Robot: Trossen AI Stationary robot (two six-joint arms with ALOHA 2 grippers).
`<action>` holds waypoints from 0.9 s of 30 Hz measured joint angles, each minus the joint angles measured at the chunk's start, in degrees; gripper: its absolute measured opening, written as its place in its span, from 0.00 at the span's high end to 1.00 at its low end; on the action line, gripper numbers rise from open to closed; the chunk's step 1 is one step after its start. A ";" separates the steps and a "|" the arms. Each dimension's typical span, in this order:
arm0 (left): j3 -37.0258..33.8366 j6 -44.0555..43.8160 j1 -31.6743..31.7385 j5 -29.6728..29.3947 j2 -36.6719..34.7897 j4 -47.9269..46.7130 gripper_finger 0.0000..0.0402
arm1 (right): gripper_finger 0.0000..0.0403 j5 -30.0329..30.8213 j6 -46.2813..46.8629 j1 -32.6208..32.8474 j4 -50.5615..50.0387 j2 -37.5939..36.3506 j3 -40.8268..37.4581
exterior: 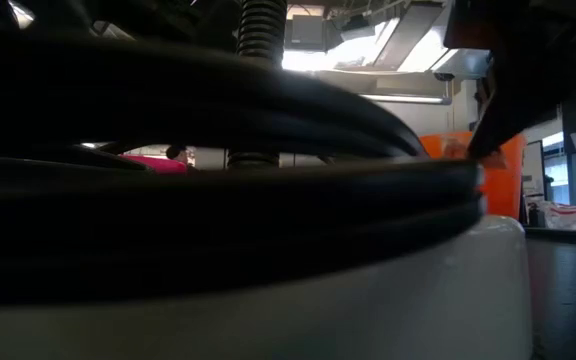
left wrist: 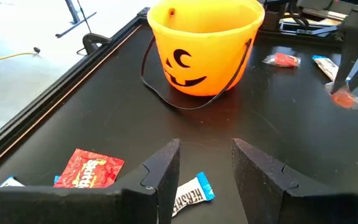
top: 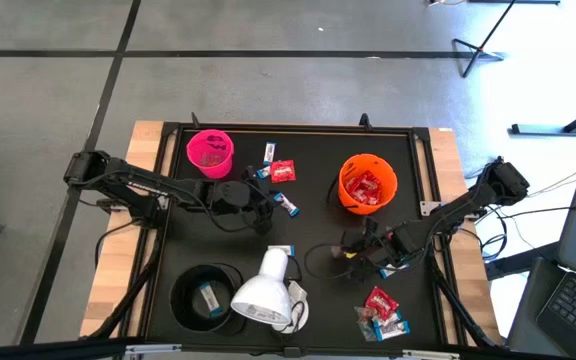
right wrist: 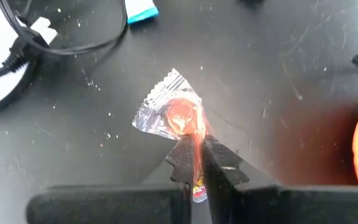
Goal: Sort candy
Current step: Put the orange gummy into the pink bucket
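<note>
My right gripper is shut on a small red sweet in a clear crinkly wrapper, a little in front of the orange cup. The same sweet hangs under that gripper in the left wrist view. My left gripper stands open at mid-table, above a white-and-blue bar that lies flat on the mat beside a red packet. More candy lies flat near the pink cup and in a pile at the near right. My right gripper pinches the wrapper's twisted tail between its two fingertips; the tail runs back between the fingers. The fingers slant down from above. The sweet hangs below the tips, clear of the mat.
The black cup holds one bar at the near left. The white lamp head lies beside it, its cable looping toward my right gripper. The orange cup holds red packets. The low view is mostly blocked by the cable and lamp head.
</note>
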 joint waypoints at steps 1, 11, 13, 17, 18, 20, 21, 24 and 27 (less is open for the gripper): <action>0.00 0.00 -0.02 0.05 0.00 0.02 0.66 | 0.95 0.36 -0.15 0.00 0.02 0.00 0.10; 0.00 -0.36 -0.02 0.07 0.00 0.64 0.66 | 0.95 1.59 -0.10 0.00 0.01 0.00 0.13; 0.00 -0.44 -0.02 0.07 0.00 0.67 0.66 | 0.95 1.98 -0.10 0.00 0.04 0.00 0.13; 0.00 -1.31 -0.02 0.91 0.00 0.73 0.66 | 0.95 2.50 -0.08 0.00 0.11 0.00 0.13; 0.00 -1.44 -0.02 1.27 0.00 0.84 0.66 | 0.95 2.50 -0.08 0.00 0.11 0.00 0.13; 0.00 -1.52 -0.02 1.54 0.00 1.02 0.66 | 0.95 2.55 -0.08 0.00 0.15 0.00 0.13; 0.00 -1.53 -0.02 1.57 0.00 1.02 0.66 | 0.95 2.54 -0.08 0.00 0.15 0.00 0.13; 0.00 -1.79 -0.02 1.57 0.00 1.12 0.66 | 0.95 2.65 -0.05 0.00 0.20 0.00 0.13; 0.00 -1.86 -0.01 3.53 0.00 2.52 0.66 | 0.95 3.34 -0.05 0.00 0.22 0.00 0.13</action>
